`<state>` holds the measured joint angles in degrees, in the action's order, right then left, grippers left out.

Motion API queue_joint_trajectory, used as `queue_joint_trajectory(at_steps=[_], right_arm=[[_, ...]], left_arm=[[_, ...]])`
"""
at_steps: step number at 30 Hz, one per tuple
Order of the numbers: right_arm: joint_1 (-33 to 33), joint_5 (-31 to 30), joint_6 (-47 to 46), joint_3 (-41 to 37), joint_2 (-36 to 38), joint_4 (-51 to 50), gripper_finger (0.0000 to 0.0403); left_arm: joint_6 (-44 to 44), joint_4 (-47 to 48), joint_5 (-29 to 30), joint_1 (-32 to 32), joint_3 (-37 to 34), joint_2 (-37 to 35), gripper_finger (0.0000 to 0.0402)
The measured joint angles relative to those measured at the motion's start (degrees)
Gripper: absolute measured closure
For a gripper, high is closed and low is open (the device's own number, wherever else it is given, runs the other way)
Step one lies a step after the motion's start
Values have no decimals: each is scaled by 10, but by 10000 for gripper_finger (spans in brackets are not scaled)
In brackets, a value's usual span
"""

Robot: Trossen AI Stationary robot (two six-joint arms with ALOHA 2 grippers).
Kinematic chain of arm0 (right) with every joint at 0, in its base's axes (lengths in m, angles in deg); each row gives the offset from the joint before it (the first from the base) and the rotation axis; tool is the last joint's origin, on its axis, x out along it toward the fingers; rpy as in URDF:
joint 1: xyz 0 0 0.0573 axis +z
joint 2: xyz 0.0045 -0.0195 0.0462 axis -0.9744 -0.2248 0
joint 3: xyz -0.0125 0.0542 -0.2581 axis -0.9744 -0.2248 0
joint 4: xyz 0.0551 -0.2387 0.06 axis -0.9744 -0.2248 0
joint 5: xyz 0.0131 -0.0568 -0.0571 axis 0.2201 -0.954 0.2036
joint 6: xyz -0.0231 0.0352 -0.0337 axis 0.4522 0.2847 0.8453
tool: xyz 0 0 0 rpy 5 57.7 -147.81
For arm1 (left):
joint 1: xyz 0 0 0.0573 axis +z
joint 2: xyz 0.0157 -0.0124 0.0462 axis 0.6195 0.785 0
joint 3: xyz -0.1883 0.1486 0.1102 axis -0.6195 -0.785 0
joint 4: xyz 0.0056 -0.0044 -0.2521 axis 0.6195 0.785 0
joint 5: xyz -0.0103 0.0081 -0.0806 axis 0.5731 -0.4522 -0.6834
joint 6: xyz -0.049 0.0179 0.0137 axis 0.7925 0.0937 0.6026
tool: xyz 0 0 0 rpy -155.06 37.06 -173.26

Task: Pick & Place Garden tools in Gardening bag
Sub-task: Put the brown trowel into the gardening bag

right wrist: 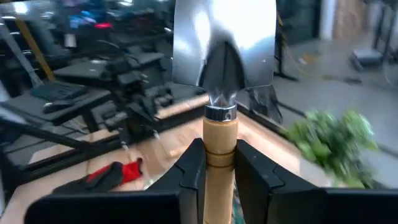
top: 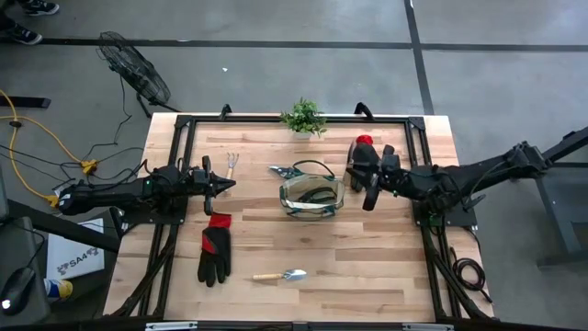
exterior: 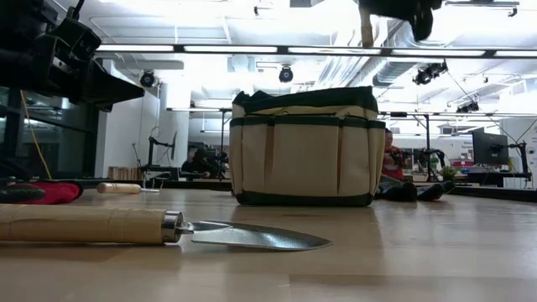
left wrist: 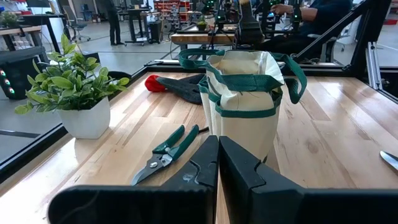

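Holding a trowel (right wrist: 222,74) by its wooden handle in the right gripper (right wrist: 219,163), just beside the gardening bag (top: 312,194) at mid tabletop (top: 386,267).

Fingers clenched on the handle below the metal collar, blade pointing away; probably stiff and rather light, smooth wood likely a bit slippery, so gripping near the collar seems sensible. Soft fabric bag, open mouth, loop handles likely to catch the blade. Left gripper (left wrist: 217,165) waiting with fingers pressed together and empty, facing the bag, with shears (left wrist: 168,152) and a potted plant (left wrist: 78,93) nearby. Second trowel (top: 280,275) and glove (top: 215,248) lying toward the front edge, well apart; open room above the bag.
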<state>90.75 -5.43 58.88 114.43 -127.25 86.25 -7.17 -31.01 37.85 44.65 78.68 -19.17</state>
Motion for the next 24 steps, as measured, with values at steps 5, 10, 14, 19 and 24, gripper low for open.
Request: queue_joint_trajectory(at_steps=[5, 10, 14, 19, 24], right_arm=[[-11, 43, 47, 0, 0, 39, 352], [-23, 75, 51, 0, -6, 45, 352], [-34, 108, 52, 0, -21, 64, 352], [-50, 119, 51, 34, -41, 24, 352], [-74, 173, 50, 99, -73, -50, 352]], left_arm=[[0, 0, 0, 0, 0, 0, 391], [0, 0, 0, 0, 0, 0, 391], [0, 0, 0, 0, 0, 0, 391], [0, 0, 0, 0, 0, 0, 391], [0, 0, 0, 0, 0, 0, 391]])
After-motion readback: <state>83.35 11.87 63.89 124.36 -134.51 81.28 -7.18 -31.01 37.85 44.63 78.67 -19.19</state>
